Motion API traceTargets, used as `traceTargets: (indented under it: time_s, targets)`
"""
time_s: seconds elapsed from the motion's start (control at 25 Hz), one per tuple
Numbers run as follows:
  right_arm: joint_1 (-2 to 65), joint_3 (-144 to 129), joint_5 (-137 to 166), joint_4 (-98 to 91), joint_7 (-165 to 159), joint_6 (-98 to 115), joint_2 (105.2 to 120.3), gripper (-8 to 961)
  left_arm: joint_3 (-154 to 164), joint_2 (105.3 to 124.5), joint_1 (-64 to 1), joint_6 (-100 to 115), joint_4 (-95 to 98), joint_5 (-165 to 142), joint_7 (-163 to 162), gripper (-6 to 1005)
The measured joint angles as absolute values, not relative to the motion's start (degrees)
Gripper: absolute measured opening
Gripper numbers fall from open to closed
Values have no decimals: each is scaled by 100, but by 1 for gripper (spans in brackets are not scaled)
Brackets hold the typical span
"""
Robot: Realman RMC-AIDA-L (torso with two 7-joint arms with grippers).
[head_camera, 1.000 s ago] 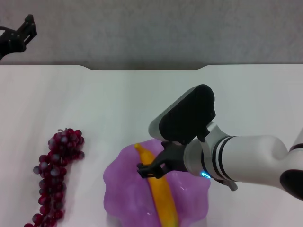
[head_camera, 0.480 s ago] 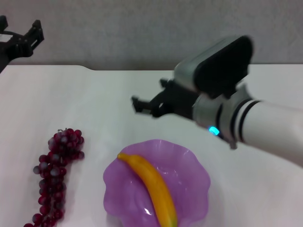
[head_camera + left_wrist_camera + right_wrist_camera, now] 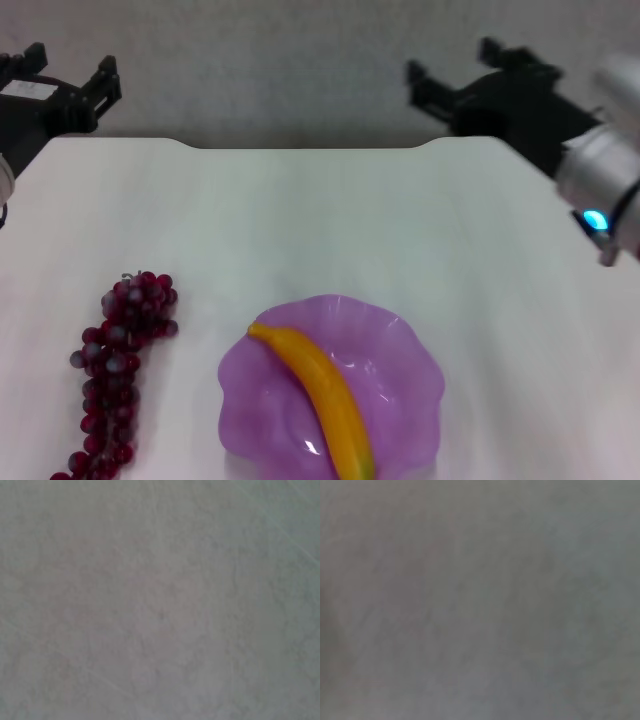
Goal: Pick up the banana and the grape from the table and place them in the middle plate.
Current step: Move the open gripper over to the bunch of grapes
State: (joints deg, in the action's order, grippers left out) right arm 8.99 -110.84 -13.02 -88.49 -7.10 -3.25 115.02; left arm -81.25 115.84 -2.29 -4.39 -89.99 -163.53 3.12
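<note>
The yellow-orange banana (image 3: 320, 400) lies diagonally inside the purple scalloped middle plate (image 3: 405, 350) near the front of the white table (image 3: 330, 230). To the plate's left, the long bunch of dark red grape (image 3: 115, 365) rests on the tabletop. My right gripper (image 3: 450, 65) is open and empty, raised high at the back right, well away from the plate. Open as well, my left gripper (image 3: 68, 70) hovers at the far back left corner, clear of the grape. Both wrist views show only a blank grey surface.
The table's far edge has a notch (image 3: 305, 146) in the middle, with a grey wall behind it.
My right gripper has let go of the banana, which now lies in the plate, and has lifted and swung back to the far right. The left gripper has edged in from the left.
</note>
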Motion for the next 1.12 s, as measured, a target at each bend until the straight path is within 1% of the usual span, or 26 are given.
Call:
traceTargets:
  time_s: [0.28, 0.68, 0.96, 1.12]
  targets:
    - [236, -10446, -1323, -8774, -754, 493, 11522, 882, -7944, 11573, -229, -440, -9039, -16354, 315, 757]
    - [30, -9431, -1345, -7823, -968, 531, 11532, 880, -7752, 11551, -153, -804, -9316, -16367, 335, 757]
    - [-26, -9344, -1345, -7692, -1026, 515, 11531, 880, -7629, 11587, 18, -2431, -10254, -16336, 994, 757]
    - [-29, -9407, -1345, -7723, -1027, 511, 11531, 880, -7597, 11605, -252, -3835, -10641, -16333, 1234, 757]
